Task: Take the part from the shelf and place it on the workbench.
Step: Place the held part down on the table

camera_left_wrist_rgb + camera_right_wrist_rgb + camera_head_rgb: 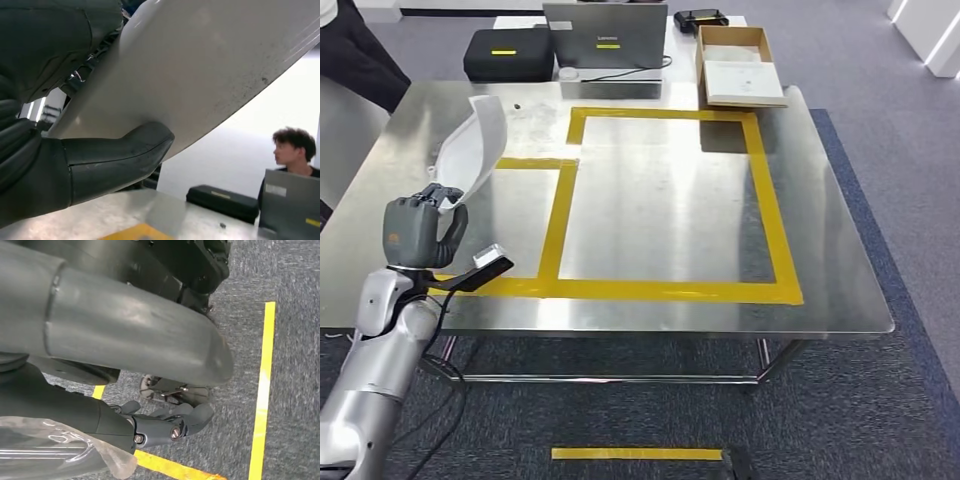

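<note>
A white curved part (475, 145) stands tilted above the left side of the steel workbench (660, 200). My left hand (418, 232) grips its lower end, near the table's front left. In the left wrist view the part (196, 70) spans the picture, with my thumb (113, 160) pressed against its underside. Whether the part touches the tabletop I cannot tell. In the right wrist view my right hand (113, 335) hangs over the carpet, its dark fingers (166, 425) stretched out and holding nothing.
Yellow tape (667, 290) marks rectangles on the workbench. At its far edge stand a laptop (605, 40), a black case (509, 55), a cardboard box (737, 65) and a controller (700, 20). A person (294, 150) sits behind the laptop. A yellow strip (637, 453) lies on the carpet.
</note>
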Available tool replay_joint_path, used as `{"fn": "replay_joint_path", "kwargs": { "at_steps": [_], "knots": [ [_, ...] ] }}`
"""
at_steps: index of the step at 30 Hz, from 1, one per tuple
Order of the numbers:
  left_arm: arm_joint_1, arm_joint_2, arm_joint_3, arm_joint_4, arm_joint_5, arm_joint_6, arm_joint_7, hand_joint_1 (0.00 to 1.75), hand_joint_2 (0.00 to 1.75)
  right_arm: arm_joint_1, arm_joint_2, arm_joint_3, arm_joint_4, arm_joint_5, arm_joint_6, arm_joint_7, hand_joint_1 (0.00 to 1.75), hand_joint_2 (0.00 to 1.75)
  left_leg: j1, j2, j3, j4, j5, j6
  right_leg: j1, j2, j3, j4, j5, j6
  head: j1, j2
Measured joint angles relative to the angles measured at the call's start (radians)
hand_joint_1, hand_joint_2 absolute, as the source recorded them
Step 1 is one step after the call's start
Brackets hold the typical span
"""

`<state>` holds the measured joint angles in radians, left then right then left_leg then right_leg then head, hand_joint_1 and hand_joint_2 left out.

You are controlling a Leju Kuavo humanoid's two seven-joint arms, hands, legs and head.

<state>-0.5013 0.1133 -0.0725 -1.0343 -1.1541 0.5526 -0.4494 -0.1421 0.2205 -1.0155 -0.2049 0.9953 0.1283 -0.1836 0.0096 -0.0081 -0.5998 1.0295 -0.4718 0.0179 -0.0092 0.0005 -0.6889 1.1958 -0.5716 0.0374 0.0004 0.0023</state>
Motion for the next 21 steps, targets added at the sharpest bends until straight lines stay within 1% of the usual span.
{"fn": "replay_joint_path", "kwargs": {
  "at_steps": [1, 2, 3, 4, 5, 6, 7, 8, 10, 12, 13, 14, 16, 17, 18, 19, 20, 21],
  "knots": [
    [-0.019, -0.009, -0.014, 0.029, -0.009, -0.005, 0.007, 1.75, 1.75, -0.001, 0.0, 0.003, 0.0, 0.005, 0.001, 0.002, 0.0, 0.0, -0.001, 0.0, 0.0, 0.0, -0.001, 0.003, 0.0, 0.0, -0.036, 0.064, -0.018, 0.001, 0.001, 0.0],
    [-0.034, -0.019, -0.029, 0.055, -0.015, -0.01, 0.012, 1.75, 1.75, -0.001, 0.0, 0.005, 0.0, 0.009, 0.002, 0.003, 0.0, 0.0, -0.003, -0.001, 0.002, 0.0, -0.002, 0.005, 0.0, 0.0, -0.06, 0.1, -0.019, 0.001, 0.001, 0.0],
    [-0.047, -0.029, -0.044, 0.08, -0.021, -0.014, 0.014, 1.75, 1.75, -0.002, 0.0, 0.008, 0.0, 0.013, 0.004, 0.004, 0.0, 0.0, -0.004, -0.001, 0.004, 0.0, -0.004, 0.006, 0.0, 0.0, -0.068, 0.1, -0.001, 0.0, 0.002, 0.0],
    [-0.059, -0.039, -0.059, 0.102, -0.027, -0.017, 0.015, 1.75, 1.75, -0.004, 0.0, 0.012, 0.0, 0.017, 0.005, 0.004, 0.0, 0.0, -0.005, -0.002, 0.006, 0.001, -0.006, 0.007, 0.0, 0.0, -0.057, 0.063, 0.032, -0.003, 0.002, 0.0],
    [-0.072, -0.05, -0.075, 0.124, -0.033, -0.017, 0.016, 1.75, 1.75, -0.006, 0.0, 0.016, 0.0, 0.021, 0.007, 0.004, 0.0, 0.0, -0.006, -0.002, 0.01, 0.001, -0.008, 0.007, 0.001, 0.0, -0.03, -0.004, 0.073, -0.007, 0.002, 0.0],
    [-0.086, -0.062, -0.091, 0.147, -0.038, -0.011, 0.019, 1.75, 1.75, -0.01, 0.0, 0.019, 0.001, 0.024, 0.008, 0.004, 0.0, 0.0, -0.008, -0.002, 0.012, 0.001, -0.011, 0.005, 0.003, 0.0, 0.001, -0.07, 0.102, -0.012, 0.002, 0.0],
    [-0.099, -0.073, -0.107, 0.168, -0.042, -0.002, 0.023, 1.75, 1.75, -0.013, 0.0, 0.021, 0.001, 0.026, 0.009, 0.004, 0.0, 0.0, -0.01, -0.002, 0.012, 0.002, -0.014, 0.003, 0.005, 0.0, 0.028, -0.124, 0.119, -0.015, 0.001, 0.0],
    [-0.11, -0.085, -0.122, 0.188, -0.046, 0.008, 0.027, 1.75, 1.75, -0.016, 0.001, 0.023, 0.001, 0.028, 0.009, 0.005, 0.0, 0.0, -0.011, -0.002, 0.011, 0.003, -0.015, 0.0, 0.007, 0.0, 0.045, -0.158, 0.124, -0.018, 0.001, 0.0],
    [-0.123, -0.102, -0.144, 0.218, -0.05, 0.022, 0.032, 1.75, 1.75, -0.019, 0.002, 0.023, 0.001, 0.03, 0.009, 0.006, 0.0, 0.0, -0.011, -0.001, 0.01, 0.001, -0.015, -0.008, 0.008, 0.001, 0.053, -0.172, 0.118, -0.021, 0.0, 0.0],
    [-0.128, -0.116, -0.157, 0.237, -0.05, 0.032, 0.032, 1.75, 1.75, -0.019, 0.003, 0.025, 0.001, 0.031, 0.009, 0.007, 0.0, 0.0, -0.009, 0.0, 0.008, 0.012, -0.027, -0.019, 0.003, 0.003, 0.06, -0.178, 0.119, -0.027, -0.001, 0.0],
    [-0.132, -0.121, -0.163, 0.245, -0.048, 0.038, 0.032, 1.75, 1.75, -0.02, 0.004, 0.026, 0.001, 0.032, 0.008, 0.007, 0.0, 0.0, -0.009, 0.001, -0.003, 0.041, -0.044, -0.024, 0.0, 0.002, 0.065, -0.181, 0.119, -0.031, -0.002, 0.0],
    [-0.135, -0.126, -0.169, 0.254, -0.046, 0.044, 0.032, 1.75, 1.75, -0.021, 0.004, 0.027, 0.002, 0.032, 0.008, 0.008, 0.0, 0.0, -0.006, 0.001, -0.025, 0.09, -0.068, -0.029, -0.002, 0.002, 0.069, -0.183, 0.118, -0.035, -0.003, 0.0],
    [-0.135, -0.136, -0.181, 0.272, -0.042, 0.057, 0.031, 1.75, 1.75, -0.021, 0.005, 0.028, 0.002, 0.032, 0.008, 0.01, 0.0, 0.0, -0.002, 0.001, -0.089, 0.219, -0.117, -0.037, -0.002, 0.002, 0.075, -0.183, 0.113, -0.04, -0.003, 0.0],
    [-0.131, -0.142, -0.186, 0.279, -0.042, 0.063, 0.032, 1.75, 1.75, -0.02, 0.005, 0.028, 0.003, 0.031, 0.008, 0.01, 0.0, 0.0, 0.0, 0.001, -0.114, 0.262, -0.125, -0.039, -0.002, 0.002, 0.077, -0.183, 0.111, -0.04, -0.003, 0.0],
    [-0.127, -0.148, -0.192, 0.285, -0.045, 0.07, 0.034, 1.75, 1.75, -0.017, 0.005, 0.028, 0.003, 0.031, 0.007, 0.011, 0.0, 0.0, 0.001, 0.001, -0.124, 0.271, -0.114, -0.041, -0.002, 0.002, 0.08, -0.183, 0.109, -0.04, -0.003, 0.0],
    [-0.123, -0.154, -0.198, 0.29, -0.05, 0.076, 0.037, 1.75, 1.75, -0.016, 0.005, 0.028, 0.003, 0.031, 0.007, 0.011, 0.0, 0.0, 0.002, 0.002, -0.116, 0.243, -0.085, -0.04, -0.002, 0.003, 0.082, -0.182, 0.107, -0.039, -0.004, 0.0],
    [-0.122, -0.16, -0.204, 0.294, -0.055, 0.08, 0.041, 1.75, 1.75, -0.014, 0.005, 0.028, 0.003, 0.031, 0.007, 0.011, 0.0, 0.0, 0.003, 0.002, -0.094, 0.185, -0.044, -0.039, -0.002, 0.003, 0.085, -0.181, 0.104, -0.036, -0.004, 0.0],
    [-0.121, -0.165, -0.208, 0.298, -0.059, 0.084, 0.045, 1.75, 1.75, -0.014, 0.005, 0.028, 0.004, 0.031, 0.007, 0.011, 0.0, 0.0, 0.004, 0.003, -0.069, 0.121, -0.012, -0.038, -0.002, 0.003, 0.087, -0.181, 0.102, -0.033, -0.003, 0.0]
  ]
}}
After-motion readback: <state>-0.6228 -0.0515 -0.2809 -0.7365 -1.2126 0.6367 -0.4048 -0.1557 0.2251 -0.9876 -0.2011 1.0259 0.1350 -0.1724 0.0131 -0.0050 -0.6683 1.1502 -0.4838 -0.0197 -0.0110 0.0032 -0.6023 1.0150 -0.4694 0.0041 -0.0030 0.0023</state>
